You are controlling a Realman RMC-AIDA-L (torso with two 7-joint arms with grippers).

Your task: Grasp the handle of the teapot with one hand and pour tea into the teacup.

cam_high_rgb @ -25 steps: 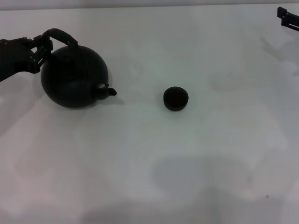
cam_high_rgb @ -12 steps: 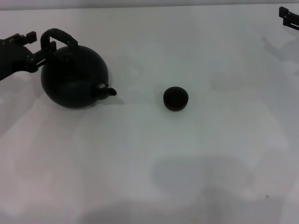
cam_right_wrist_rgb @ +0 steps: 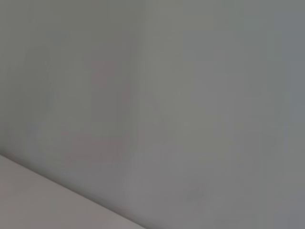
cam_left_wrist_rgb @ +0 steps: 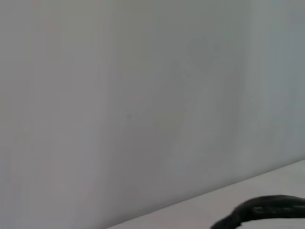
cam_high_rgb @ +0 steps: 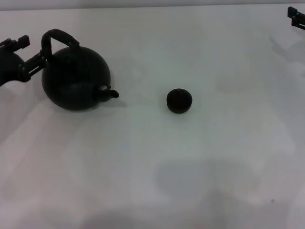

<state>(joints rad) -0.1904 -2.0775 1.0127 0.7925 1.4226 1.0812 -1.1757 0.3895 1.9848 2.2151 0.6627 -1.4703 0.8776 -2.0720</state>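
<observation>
The left gripper is backing off! A second ago its fingers sat at the arched dark hoop handle; now they're spread wide, one still at the hoop's lower end, out at nine o'clock of the round matte-black teapot. The pot stands upright on the white table, spout towards the tiny dark handleless teacup at three o'clock, well apart. No pouring grip now. The right gripper idles far off (its fingers I cannot tell).

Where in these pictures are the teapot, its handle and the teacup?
teapot point(cam_high_rgb: 76, 81): head view, middle of its round black body.
handle point(cam_high_rgb: 59, 35): head view, top of the arched hoop.
teacup point(cam_high_rgb: 179, 100): head view, centre of the small dark cup.
</observation>
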